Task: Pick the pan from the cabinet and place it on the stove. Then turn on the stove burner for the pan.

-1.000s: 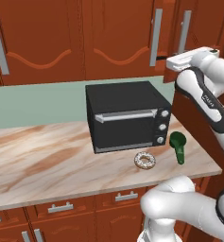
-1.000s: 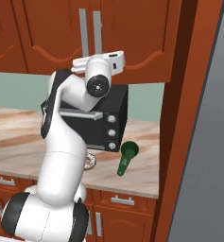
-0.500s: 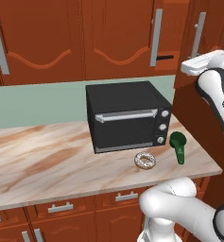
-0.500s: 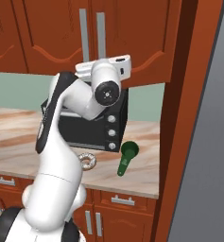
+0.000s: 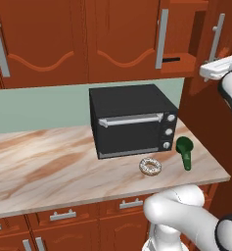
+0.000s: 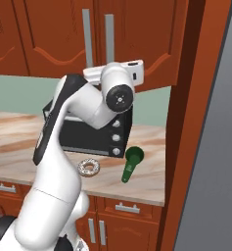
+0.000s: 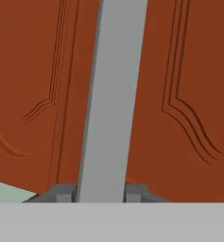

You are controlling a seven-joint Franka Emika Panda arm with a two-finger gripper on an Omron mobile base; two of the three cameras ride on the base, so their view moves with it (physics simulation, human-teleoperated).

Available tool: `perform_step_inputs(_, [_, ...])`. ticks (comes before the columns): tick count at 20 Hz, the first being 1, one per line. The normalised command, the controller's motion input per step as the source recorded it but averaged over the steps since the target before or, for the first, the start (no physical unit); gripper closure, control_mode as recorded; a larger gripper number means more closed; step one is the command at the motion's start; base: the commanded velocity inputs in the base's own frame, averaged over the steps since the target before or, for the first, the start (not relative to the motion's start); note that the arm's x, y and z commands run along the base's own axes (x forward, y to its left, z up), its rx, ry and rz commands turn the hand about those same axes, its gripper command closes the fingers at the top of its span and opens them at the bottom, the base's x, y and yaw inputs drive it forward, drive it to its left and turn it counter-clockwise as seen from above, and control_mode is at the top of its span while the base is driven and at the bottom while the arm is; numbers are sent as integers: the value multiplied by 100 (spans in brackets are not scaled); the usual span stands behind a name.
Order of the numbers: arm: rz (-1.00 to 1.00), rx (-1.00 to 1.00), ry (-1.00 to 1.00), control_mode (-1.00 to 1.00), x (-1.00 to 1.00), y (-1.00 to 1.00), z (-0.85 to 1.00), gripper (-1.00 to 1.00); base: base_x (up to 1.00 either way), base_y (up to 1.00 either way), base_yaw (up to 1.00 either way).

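**Counter and cupboards**

The oven [image 5: 132, 121] stands on the counter [image 5: 44, 169] toward its right end, back against the wall. Before the oven's right front corner lies the doughnut [image 5: 150, 166], nearer the counter's front edge. Right of the doughnut, close to the counter's right edge, lies the scoop [image 5: 185, 151], its handle pointing to the front edge. Above the oven hangs the cabinet [image 5: 122, 39] row; the rightmost door [image 5: 218, 46] stands swung out over the right edge. Drawers [image 5: 63, 215] sit below the front edge. The gripper [image 7: 100, 194] straddles the handle [image 7: 112, 99].
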Motion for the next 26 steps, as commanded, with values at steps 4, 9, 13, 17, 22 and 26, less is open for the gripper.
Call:
perform_step_inputs(4, [0,0,6,-100,-33,-37,-5,-100,0,0,0])
perform_step_inputs(9, [0,-5,-1,-100,-37,0,-19,-100,0,0,0])
perform_step_inputs(13, [0,-7,-10,-100,-46,4,-1,-100,0,0,0])
perform_step_inputs(17, [0,-16,-11,-100,-46,14,5,-100,0,0,0])
perform_step_inputs(22, [0,-23,-10,-100,-37,49,18,-100,0,0,0])
perform_step_inputs(26, [-4,-27,0,-100,-17,57,21,-100,0,0,0])
